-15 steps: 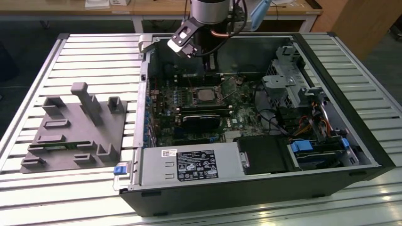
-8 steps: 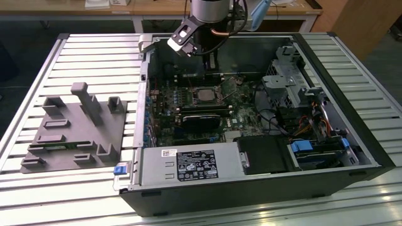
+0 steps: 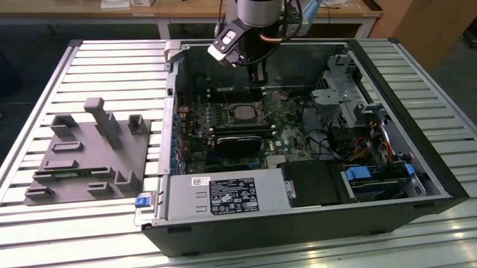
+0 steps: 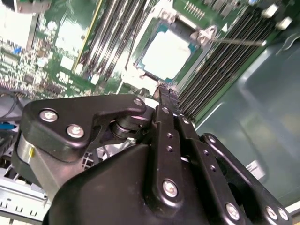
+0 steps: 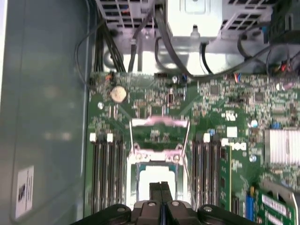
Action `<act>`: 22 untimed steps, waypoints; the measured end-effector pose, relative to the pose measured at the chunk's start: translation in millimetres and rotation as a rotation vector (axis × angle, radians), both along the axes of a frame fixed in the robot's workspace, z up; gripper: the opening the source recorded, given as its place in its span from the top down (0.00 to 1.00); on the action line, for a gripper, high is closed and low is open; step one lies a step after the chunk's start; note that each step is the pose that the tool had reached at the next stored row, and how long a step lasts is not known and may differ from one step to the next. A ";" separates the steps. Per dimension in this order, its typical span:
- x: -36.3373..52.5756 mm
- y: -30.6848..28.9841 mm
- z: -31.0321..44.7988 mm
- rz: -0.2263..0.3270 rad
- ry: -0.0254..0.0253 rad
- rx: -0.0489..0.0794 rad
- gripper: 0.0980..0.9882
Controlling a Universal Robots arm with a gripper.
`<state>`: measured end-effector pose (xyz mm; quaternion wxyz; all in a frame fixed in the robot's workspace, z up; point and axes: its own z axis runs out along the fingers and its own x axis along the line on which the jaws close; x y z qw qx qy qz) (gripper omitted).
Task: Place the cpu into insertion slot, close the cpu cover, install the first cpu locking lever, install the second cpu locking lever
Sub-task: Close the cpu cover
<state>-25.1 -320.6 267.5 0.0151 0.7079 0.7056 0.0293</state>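
While the cpu (image 5: 157, 174) lies in the insertion slot (image 5: 132, 174), the cpu cover (image 5: 159, 122) stands open; the hand (image 5: 161, 185) is closed, empty.

One slatted table (image 3: 111, 61) carries one open computer case (image 3: 298, 237) and, toward its edge at the exterior view's left, one grey fixture block (image 3: 89, 156). The case holds one motherboard (image 5: 220, 108) and one power supply (image 3: 223, 195) along the edge nearest the camera, with one gripper (image 5: 161, 190) above. On the motherboard sit one insertion slot (image 5: 133, 183), one cpu (image 5: 157, 178), one cpu cover (image 5: 159, 122), two banks of memory slots (image 5: 107, 173), one coin battery (image 5: 118, 93) and one finned heatsink (image 5: 281, 147).
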 end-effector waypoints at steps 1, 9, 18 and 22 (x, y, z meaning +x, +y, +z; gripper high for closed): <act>3.3 0.0 0.0 0.000 0.0000 0.000 0.99; 33.4 0.0 0.0 0.000 0.0001 0.000 0.99; 72.2 0.0 0.0 0.000 0.0001 0.000 0.99; 84.0 0.0 -0.1 0.000 0.0000 0.000 0.99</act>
